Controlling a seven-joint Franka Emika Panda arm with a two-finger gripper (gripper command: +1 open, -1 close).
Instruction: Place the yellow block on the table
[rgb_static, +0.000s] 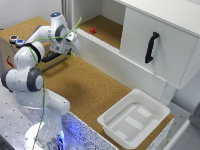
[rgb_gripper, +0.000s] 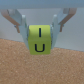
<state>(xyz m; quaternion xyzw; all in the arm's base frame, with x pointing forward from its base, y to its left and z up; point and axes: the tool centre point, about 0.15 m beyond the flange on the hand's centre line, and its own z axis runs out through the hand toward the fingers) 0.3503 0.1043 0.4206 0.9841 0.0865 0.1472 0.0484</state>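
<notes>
Wrist view: the gripper (rgb_gripper: 40, 36) has its 2 fingers (rgb_gripper: 22, 24) clamped on the yellow block (rgb_gripper: 40, 40), which shows dark letters and hangs high above the table (rgb_gripper: 42, 67). In the exterior view the gripper (rgb_static: 71, 50) hangs over the table (rgb_static: 85, 85) toward that view's left, far from the white tray (rgb_static: 134, 117), with a red block (rgb_static: 92, 30) in the recess behind.

Yellow block (rgb_gripper: 40, 40), lettered faces, aloft over speckled cork table (rgb_static: 95, 87).
</notes>
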